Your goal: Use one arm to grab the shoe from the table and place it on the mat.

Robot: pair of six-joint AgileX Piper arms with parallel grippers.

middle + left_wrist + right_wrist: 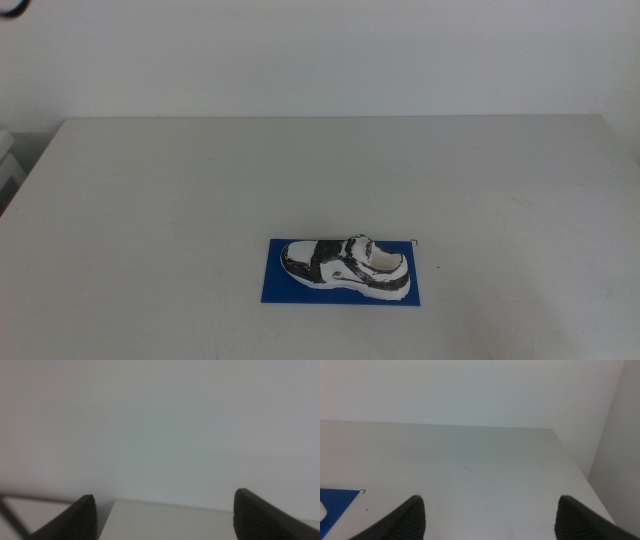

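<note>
Royal blue mat [340, 286] lies flat near the front edge of the table [180, 200], slightly right of centre. The white-and-black shoe [347, 266] rests on it on its sole, lying along the mat's length and inside its outline. Only a bit of the left arm appears in the middle view. Left gripper [165, 515]: jaws wide apart, empty, facing a pale wall. Right gripper [490, 515]: jaws wide apart, empty, above bare tabletop, with a corner of the mat just in view.
</note>
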